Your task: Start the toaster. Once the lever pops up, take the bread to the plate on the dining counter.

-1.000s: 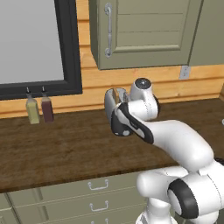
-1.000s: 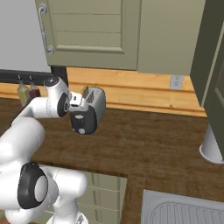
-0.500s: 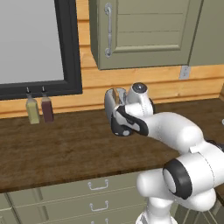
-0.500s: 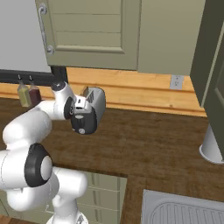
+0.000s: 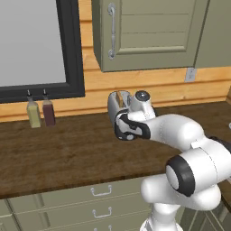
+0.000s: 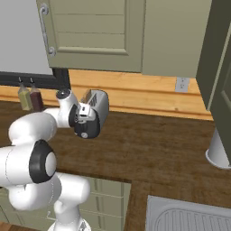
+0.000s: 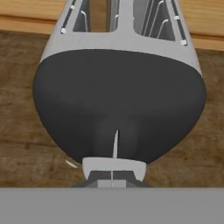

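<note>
Change: compared with a second ago, the arm's elbow sits slightly higher; the hand sits at the black end panel (image 7: 118,105), much as before.
Gripper: the gripper (image 7: 113,177) has its fingertips pressed together, holding nothing, with the tips right at the lower middle of the panel, where a thin lever slot (image 7: 116,143) runs.
Meaning for the task: this looks like the lever-pressing step; whether the lever is already fully down cannot be told from these views.
Toaster location: on the brown wood counter (image 5: 67,149) near the back wall, well right of the two small bottles (image 5: 39,113).
Toaster heading: its long axis runs from the wall out toward the robot, black end panel facing the hand, slots opening upward.
Bread: the bread (image 5: 120,99) stands in one slot, its tan top edge showing above the body.
Remaining: pop-up, bread removal and the carry to the plate are all not yet done.
</note>
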